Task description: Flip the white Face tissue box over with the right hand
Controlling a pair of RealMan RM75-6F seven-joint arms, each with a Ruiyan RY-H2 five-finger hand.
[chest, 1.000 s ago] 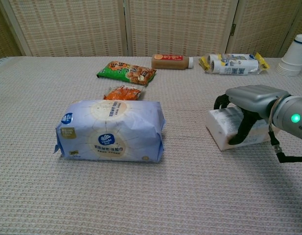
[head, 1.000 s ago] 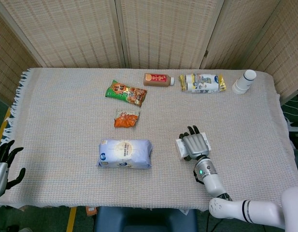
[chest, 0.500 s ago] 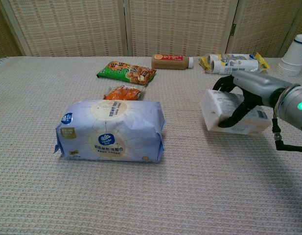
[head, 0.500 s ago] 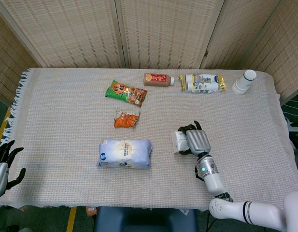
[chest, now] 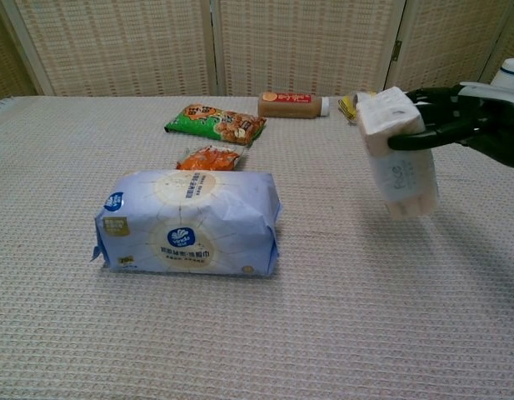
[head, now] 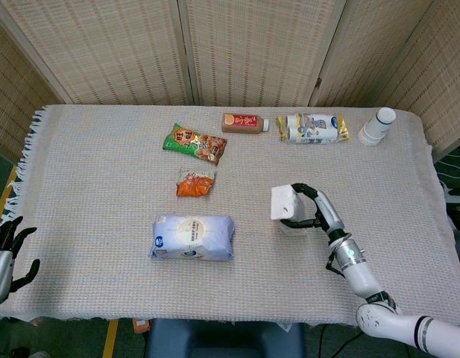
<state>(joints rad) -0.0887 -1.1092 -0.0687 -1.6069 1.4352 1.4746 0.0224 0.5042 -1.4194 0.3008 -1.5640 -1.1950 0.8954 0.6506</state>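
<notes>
**Tissue box held on end above the table, mid-flip**

White Face tissue box (chest: 396, 154) hangs clear of the woven tablecloth (head: 103, 186), turned to stand nearly vertical, its upper end pinched in the right hand (head: 313, 211). The fingers (chest: 431, 104) wrap the top edge, with the thumb across the near face; the lower end hangs free. To finish the turn well, the wrist should likely roll further so that the former underside faces up, and the box should be lowered flat before the fingers let go; releasing from this height risks a tumble onto the wrong face. The left hand (head: 6, 250) idles at the table's near left edge, empty, fingers spread. A large blue tissue pack (chest: 190, 223) lies well to the left, beyond it an orange snack packet (head: 195, 183) and a green snack bag (head: 194, 143). A brown bottle (head: 244, 122), a yellow-ended package (head: 313, 127) and stacked paper cups (head: 376, 126) line the far edge. Nothing appears to obstruct the landing spot beneath the box.
</notes>
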